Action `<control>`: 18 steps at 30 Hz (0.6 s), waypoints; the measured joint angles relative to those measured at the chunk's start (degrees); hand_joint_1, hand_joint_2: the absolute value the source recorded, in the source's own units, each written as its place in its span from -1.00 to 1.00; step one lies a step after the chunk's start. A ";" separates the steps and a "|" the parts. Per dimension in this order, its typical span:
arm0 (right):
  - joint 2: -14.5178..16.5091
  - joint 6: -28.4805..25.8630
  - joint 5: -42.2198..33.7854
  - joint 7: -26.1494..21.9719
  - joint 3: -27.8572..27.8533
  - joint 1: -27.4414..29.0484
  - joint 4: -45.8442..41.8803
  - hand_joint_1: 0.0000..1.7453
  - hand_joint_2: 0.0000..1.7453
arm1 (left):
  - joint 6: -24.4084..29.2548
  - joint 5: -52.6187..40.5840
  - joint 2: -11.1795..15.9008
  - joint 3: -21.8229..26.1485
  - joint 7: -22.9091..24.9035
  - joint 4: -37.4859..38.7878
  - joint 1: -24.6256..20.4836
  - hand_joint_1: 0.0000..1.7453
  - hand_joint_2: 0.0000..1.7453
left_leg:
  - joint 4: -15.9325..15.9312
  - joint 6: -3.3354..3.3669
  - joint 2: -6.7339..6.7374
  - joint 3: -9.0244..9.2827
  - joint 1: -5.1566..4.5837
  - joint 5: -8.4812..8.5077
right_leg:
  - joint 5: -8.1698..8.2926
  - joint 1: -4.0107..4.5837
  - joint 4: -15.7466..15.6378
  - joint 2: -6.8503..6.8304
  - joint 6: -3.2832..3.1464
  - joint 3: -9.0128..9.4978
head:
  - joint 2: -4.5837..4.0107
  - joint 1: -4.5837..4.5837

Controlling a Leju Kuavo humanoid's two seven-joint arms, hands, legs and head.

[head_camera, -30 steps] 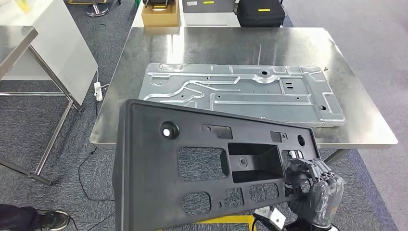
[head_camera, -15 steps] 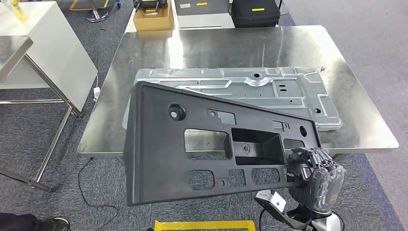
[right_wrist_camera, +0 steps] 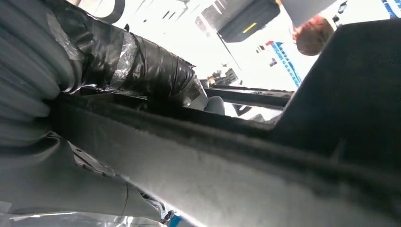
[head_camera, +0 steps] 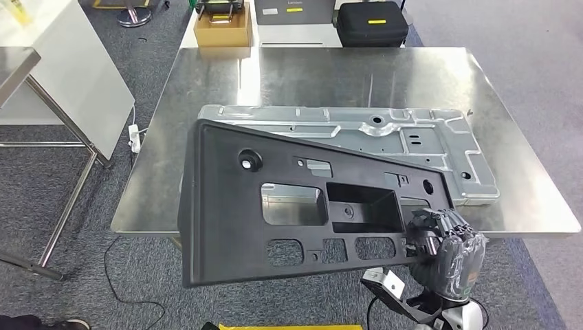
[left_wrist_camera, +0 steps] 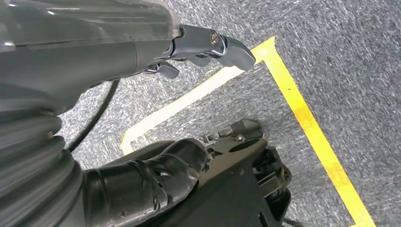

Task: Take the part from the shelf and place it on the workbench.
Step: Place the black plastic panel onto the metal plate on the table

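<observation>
Grey carpet [head_camera: 82,227] ran under a white cabinet [head_camera: 75,75] at the far left and under the steel table [head_camera: 206,89] beside it, where a stamped silver metal panel [head_camera: 412,137] already lay flat. Farther left in the robot's reach, the left hand [left_wrist_camera: 208,45] hung over yellow floor tape [left_wrist_camera: 302,109], its fingers apart and holding nothing. Across the middle, the black plastic panel [head_camera: 227,220] was held tilted in the air, its far edge overlapping the table's near edge and the silver panel. It looked broad, thin and rigid, with rectangular cut-outs, a round boss and a recessed pocket. At the right, the right hand [head_camera: 443,251] gripped its corner, fingers curled through a cut-out. Held by one corner, such a wide piece could probably sag, twist or slip; lowered carelessly, it might catch the table edge or scrape the silver panel.
</observation>
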 joint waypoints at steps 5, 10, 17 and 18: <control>-0.44 0.00 -0.02 0.27 0.02 -0.41 0.74 0.98 1.00 | -0.05 -0.01 -0.12 0.00 0.10 0.01 0.06 -1.00 1.00 | 0.67 -1.21 -0.22 2.25 -0.01 -2.56 | 9.20 -0.22 -13.27 -0.10 -0.19 4.07 | -0.01 0.03; -0.60 0.00 -0.02 0.51 -0.02 -0.72 0.99 0.98 1.00 | 0.02 -0.02 -0.11 -0.02 0.15 0.00 -0.14 -1.00 1.00 | 2.16 -2.63 -0.14 1.98 0.01 -4.28 | 8.17 -0.12 -14.58 0.16 -1.98 5.08 | 0.00 -0.12; -0.61 0.02 -0.02 0.51 0.03 -1.15 1.53 0.98 1.00 | 0.01 -0.03 -0.11 -0.04 0.17 0.01 0.13 -1.00 1.00 | 14.64 -2.72 -0.12 -7.83 0.11 -4.19 | 6.11 0.35 -14.83 0.22 -3.00 7.79 | 0.00 -0.20; -0.61 0.02 -0.02 0.52 0.03 -1.20 1.58 0.98 1.00 | 0.01 -0.03 -0.10 -0.04 0.17 0.01 0.15 -1.00 1.00 | 10.79 -2.25 -0.14 -6.81 -0.02 -1.33 | 5.70 0.44 -14.86 0.27 -2.97 8.38 | 0.00 -0.19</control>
